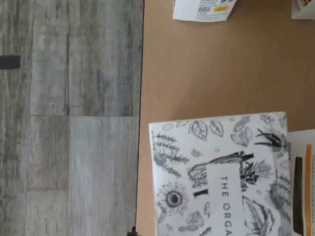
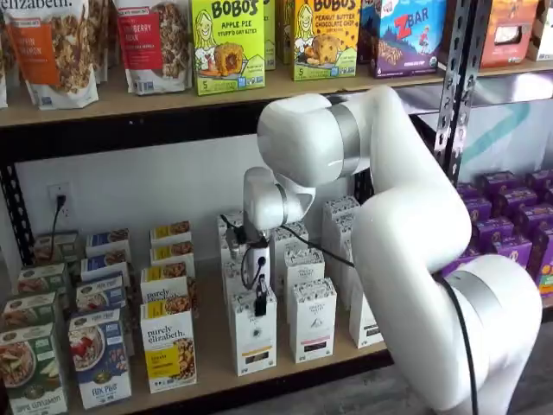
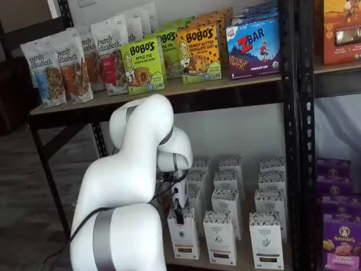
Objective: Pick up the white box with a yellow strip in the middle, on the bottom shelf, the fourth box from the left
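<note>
The white box with a yellow strip across its middle (image 2: 168, 351) stands in the front row of the bottom shelf, the leftmost of the white botanical boxes. Its top shows in the wrist view (image 1: 204, 10). In the other shelf view it shows too. My gripper (image 2: 259, 302) hangs just over the front white botanical box (image 2: 253, 339), the yellow-strip box itself. It also shows in a shelf view (image 3: 179, 214). Only narrow black fingers show, with no plain gap and no box in them.
The botanical box fills part of the wrist view (image 1: 221, 177), beside bare brown shelf board (image 1: 206, 73) and grey floor (image 1: 69, 123) past its edge. A blue box (image 2: 99, 354) and green boxes (image 2: 30, 367) stand left of the target. More botanical boxes (image 3: 220, 237) stand right.
</note>
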`<action>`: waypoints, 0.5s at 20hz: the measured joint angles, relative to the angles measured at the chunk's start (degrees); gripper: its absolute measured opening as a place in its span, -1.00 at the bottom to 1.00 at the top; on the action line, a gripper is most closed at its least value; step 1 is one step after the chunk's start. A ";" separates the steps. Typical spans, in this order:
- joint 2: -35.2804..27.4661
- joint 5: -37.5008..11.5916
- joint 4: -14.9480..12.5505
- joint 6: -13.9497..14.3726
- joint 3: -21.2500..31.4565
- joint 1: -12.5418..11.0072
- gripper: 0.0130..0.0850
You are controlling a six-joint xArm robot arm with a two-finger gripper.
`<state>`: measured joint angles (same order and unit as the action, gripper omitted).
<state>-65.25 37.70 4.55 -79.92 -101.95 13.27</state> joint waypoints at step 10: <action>-1.84 -0.91 -2.24 2.21 -0.73 0.45 1.00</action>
<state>-67.09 36.80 2.31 -77.71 -102.68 13.72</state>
